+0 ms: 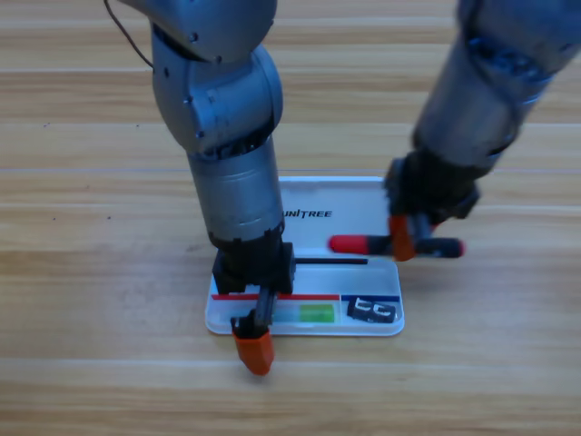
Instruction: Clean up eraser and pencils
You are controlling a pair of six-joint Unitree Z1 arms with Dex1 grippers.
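Note:
The white case (363,204) lies open in the middle of the table. In its front strip lie the pale pencil with the green end (315,313) and, to its right, the small dark eraser (372,311). My left gripper (252,343) points down at the case's front left corner, just left of the green pencil. The red-and-black pencil (359,243) lies level across the case's right edge. My right gripper (402,238) is shut on it near its middle.
The wooden table (91,272) spreads around the case on all sides. The grey left arm (227,136) stands over the case's left half, and the right arm (481,91) comes in from the upper right corner.

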